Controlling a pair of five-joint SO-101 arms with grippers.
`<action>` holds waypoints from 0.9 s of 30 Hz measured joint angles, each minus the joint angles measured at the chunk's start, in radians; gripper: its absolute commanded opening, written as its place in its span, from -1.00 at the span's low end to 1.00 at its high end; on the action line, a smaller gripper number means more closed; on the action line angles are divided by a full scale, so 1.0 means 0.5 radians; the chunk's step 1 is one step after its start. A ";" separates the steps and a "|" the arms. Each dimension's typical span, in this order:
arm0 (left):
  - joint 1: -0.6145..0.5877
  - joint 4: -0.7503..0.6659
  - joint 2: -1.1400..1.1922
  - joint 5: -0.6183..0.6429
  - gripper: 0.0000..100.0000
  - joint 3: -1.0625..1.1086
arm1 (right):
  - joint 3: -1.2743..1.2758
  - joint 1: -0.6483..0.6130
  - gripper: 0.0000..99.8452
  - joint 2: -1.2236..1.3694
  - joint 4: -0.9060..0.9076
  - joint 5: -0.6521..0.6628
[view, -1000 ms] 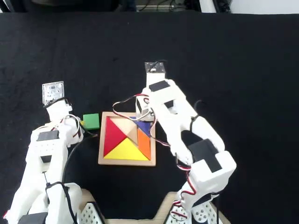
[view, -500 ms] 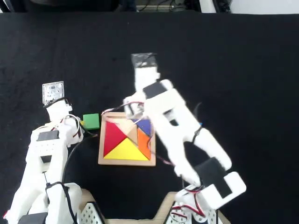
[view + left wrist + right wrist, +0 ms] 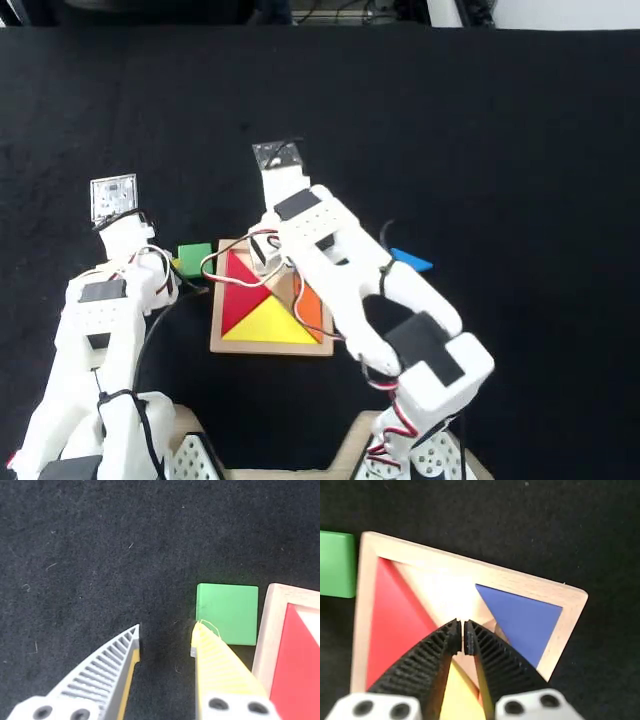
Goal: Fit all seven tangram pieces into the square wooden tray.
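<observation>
Jaws of the right gripper (image 3: 460,631) sat pinched together, seemingly empty, over the tray (image 3: 470,565) mid-frame; left gripper (image 3: 166,628) jaws stood wide beside the green square (image 3: 227,612).

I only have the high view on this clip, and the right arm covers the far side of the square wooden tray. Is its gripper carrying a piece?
Observer: No. The right gripper is shut on nothing, over the square wooden tray.
Reviewer: What sits in the covered corner?
Observer: A blue triangular piece, with bare wood between it and the red triangular piece.
Reviewer: And the left gripper?
Observer: The left gripper is open above the black cloth, with the green square piece just beside it, outside the tray.
</observation>
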 measured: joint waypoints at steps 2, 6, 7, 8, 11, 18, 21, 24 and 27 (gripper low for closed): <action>0.000 0.000 0.000 0.000 -0.66 0.000 | 0.000 0.000 -0.96 0.037 0.000 0.000; 0.000 0.000 0.000 0.000 -0.66 0.000 | 0.000 0.000 -0.96 0.104 0.000 0.000; 0.000 0.000 0.000 0.000 -0.66 0.000 | 0.000 0.000 -0.96 0.120 0.000 0.012; 0.000 0.000 0.000 0.000 -0.66 0.000 | 0.000 0.000 -0.96 0.126 0.000 0.031; 0.000 0.000 0.000 0.000 -0.66 0.000 | -0.003 0.000 -0.96 0.132 0.052 0.068; 0.000 0.000 0.000 0.000 -0.66 0.000 | -0.003 0.000 -0.96 0.132 0.110 0.077; 0.000 0.000 0.000 0.000 -0.66 0.000 | -0.034 0.000 -0.96 0.132 0.126 0.080; 0.000 0.000 0.000 0.000 -0.66 0.000 | -0.052 0.000 -0.96 0.101 0.138 0.080; 0.000 0.000 0.000 0.000 -0.66 0.000 | -0.089 0.000 -0.96 -0.031 0.157 0.080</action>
